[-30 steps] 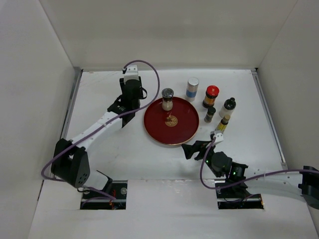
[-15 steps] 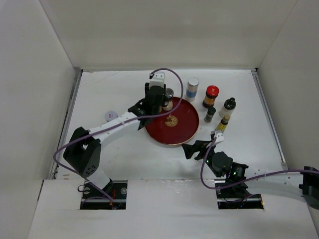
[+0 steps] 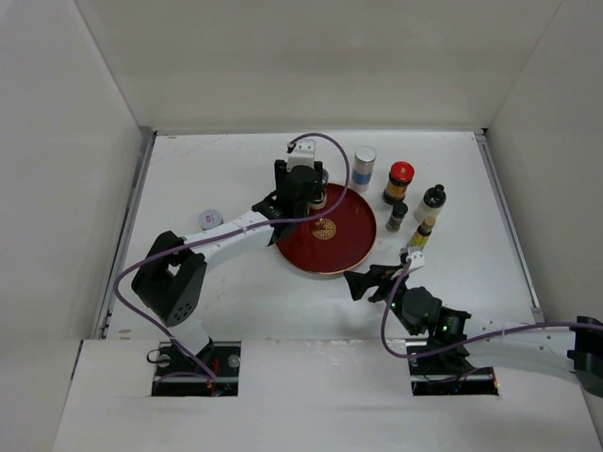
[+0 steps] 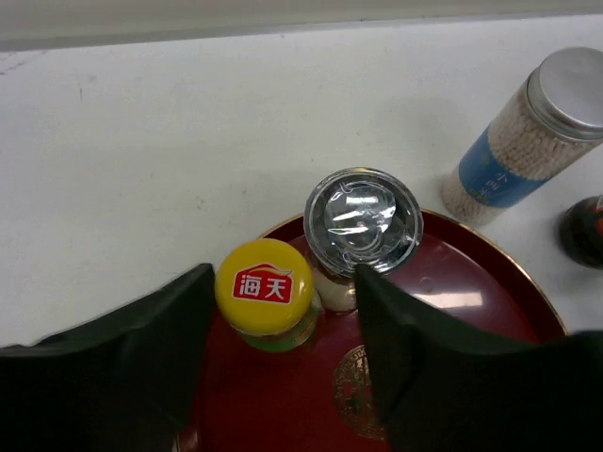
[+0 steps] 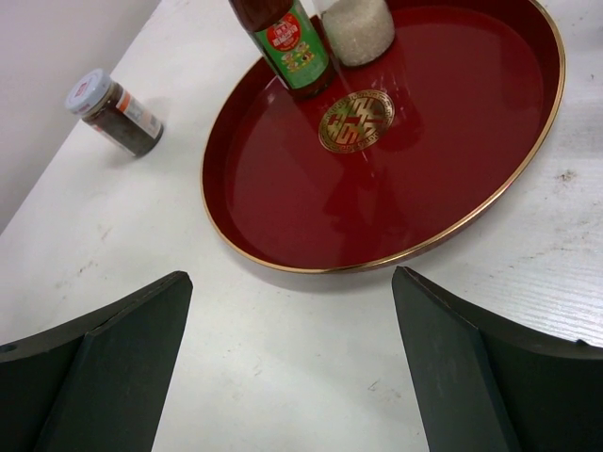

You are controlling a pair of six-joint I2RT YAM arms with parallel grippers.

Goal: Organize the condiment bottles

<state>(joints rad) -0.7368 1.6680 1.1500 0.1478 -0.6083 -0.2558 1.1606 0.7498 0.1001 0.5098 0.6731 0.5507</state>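
A yellow-capped bottle (image 4: 264,287) with a green label (image 5: 292,47) stands upright at the back of the red tray (image 4: 490,311), next to a jar with a shiny silver lid (image 4: 363,215). My left gripper (image 4: 283,306) straddles the yellow-capped bottle from above. Its jaws are open, with a gap between the cap and the right finger (image 4: 396,339). In the top view the left gripper (image 3: 300,196) hides the bottle and part of the jar. My right gripper (image 5: 292,292) hovers wide open over bare table, just in front of the tray's near rim (image 3: 325,271), holding nothing.
Right of the tray stand a silver-lidded jar with a blue label (image 3: 363,168), a red-capped jar (image 3: 399,182), a small black-capped jar (image 3: 397,216), a pale black-capped bottle (image 3: 431,202) and a small yellow bottle (image 3: 421,233). A small dark jar (image 3: 208,219) lies left of the tray.
My left arm swung right from the table's left side to the back of the tray, uncovering the small jar on the left. Its jaws have parted around the yellow-capped bottle. The right arm stayed still.
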